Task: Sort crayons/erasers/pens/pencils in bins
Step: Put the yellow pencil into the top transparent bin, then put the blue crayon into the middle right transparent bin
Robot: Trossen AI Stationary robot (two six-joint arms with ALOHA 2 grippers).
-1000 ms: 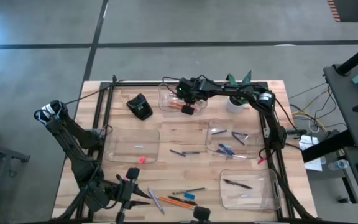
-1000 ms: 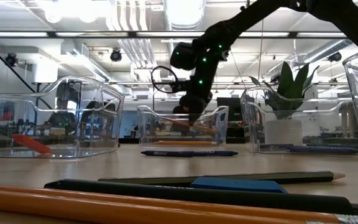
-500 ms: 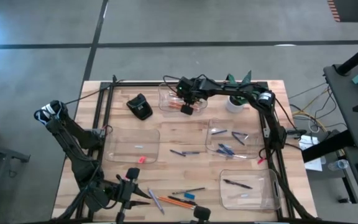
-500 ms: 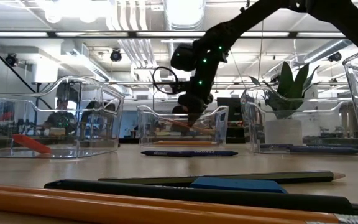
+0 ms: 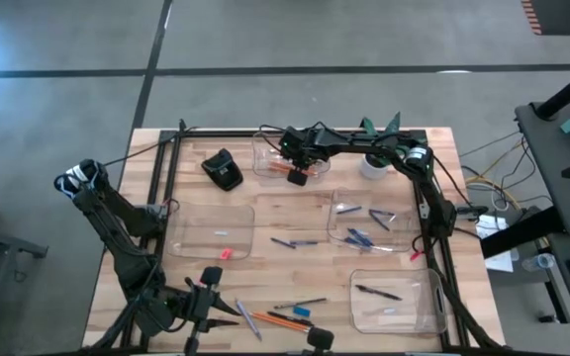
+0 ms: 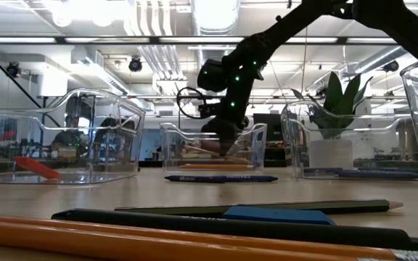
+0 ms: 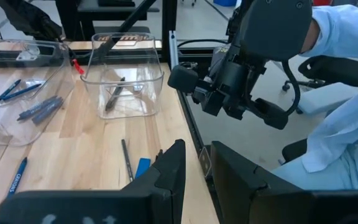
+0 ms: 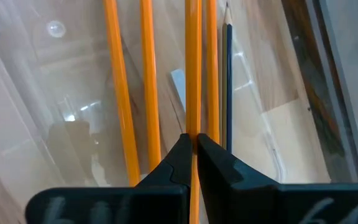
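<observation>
My right gripper point(image 5: 295, 170) reaches into the clear bin point(image 5: 268, 150) at the table's far edge and is shut on a long orange pencil point(image 8: 192, 74). Several more orange pencils point(image 8: 118, 93) and one dark pencil point(image 8: 227, 81) lie on that bin's floor. In the low view the gripper point(image 6: 220, 138) stands low inside the bin. My left gripper point(image 7: 197, 171) waits open and empty at the table's near left point(image 5: 228, 314). Loose pencils and pens point(image 5: 283, 317) lie near it. My right gripper pinches the orange pencil point(image 8: 192, 127) between its two fingertips, coming from above into the bin. The pencil runs forward from the fingers, alongside the pencils lying in the bin. In the low view it slants inside the bin point(image 6: 203, 151).
Three other clear bins stand at the left point(image 5: 211, 232), right point(image 5: 369, 222) and near right point(image 5: 394, 302). A black lump point(image 5: 224, 170) and a white plant pot point(image 5: 372, 164) stand near the far bin. Blue sticks point(image 5: 295, 241) lie mid-table and a pink eraser point(image 5: 225, 253) lies in the left bin.
My right gripper has gone down deeper into the far bin with the orange pencil, staying shut on it.
</observation>
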